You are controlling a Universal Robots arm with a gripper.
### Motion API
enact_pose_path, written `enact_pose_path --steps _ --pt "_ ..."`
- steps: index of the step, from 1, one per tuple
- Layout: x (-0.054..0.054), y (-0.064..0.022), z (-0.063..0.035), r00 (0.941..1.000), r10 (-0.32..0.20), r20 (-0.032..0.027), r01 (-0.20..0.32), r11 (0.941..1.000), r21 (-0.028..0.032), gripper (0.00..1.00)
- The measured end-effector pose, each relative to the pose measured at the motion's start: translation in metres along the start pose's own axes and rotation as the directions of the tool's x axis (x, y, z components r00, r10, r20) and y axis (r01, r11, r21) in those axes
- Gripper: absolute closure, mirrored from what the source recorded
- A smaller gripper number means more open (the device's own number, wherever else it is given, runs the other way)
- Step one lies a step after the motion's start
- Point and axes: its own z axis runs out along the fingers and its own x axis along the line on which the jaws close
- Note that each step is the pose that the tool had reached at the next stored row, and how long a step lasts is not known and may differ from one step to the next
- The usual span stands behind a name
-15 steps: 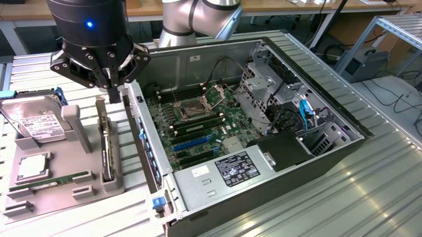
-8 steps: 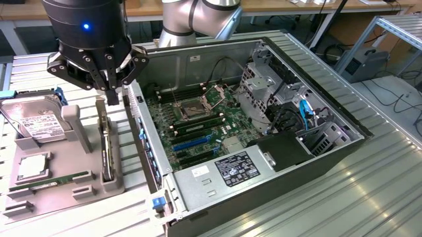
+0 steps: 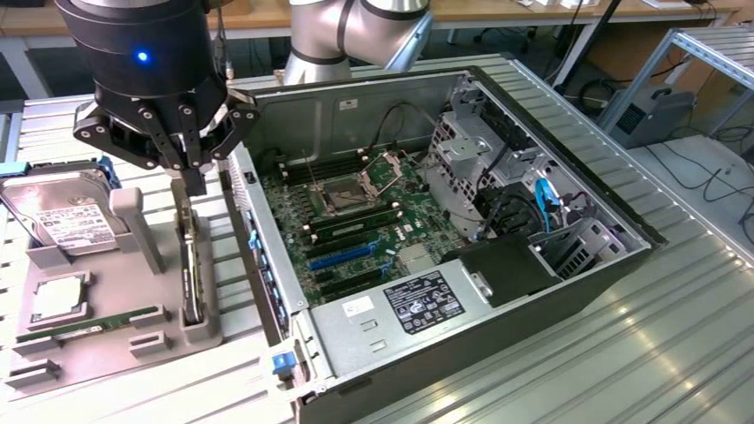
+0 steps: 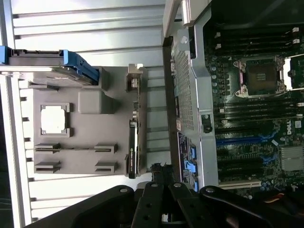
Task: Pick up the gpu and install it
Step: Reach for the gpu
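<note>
Wrist view: gripper (image 4: 160,168) fingers narrow, nearly together, nothing held. Exterior view puts gripper (image 3: 191,181) just above gpu (image 3: 189,265). Gpu (image 4: 133,148) stands on edge in slot of grey holder (image 4: 85,102), beside open case (image 4: 190,95). Thin flat card, black, small green label on edge. Judged light, stiff, fragile. Best hold: pinch flat faces at top edge, mid-length, clear of connector edge.

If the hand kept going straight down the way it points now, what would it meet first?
Probably the top edge of the gpu, standing on edge in the grey holder right below the hand, though depth is unclear.
</note>
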Motion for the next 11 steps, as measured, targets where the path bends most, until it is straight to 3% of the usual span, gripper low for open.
enact_pose_path --steps 11 --pt "-0.0002 -0.0050 0.0020 1.0000 0.000 -0.0001 0.000 1.0000 0.0001 0.89"
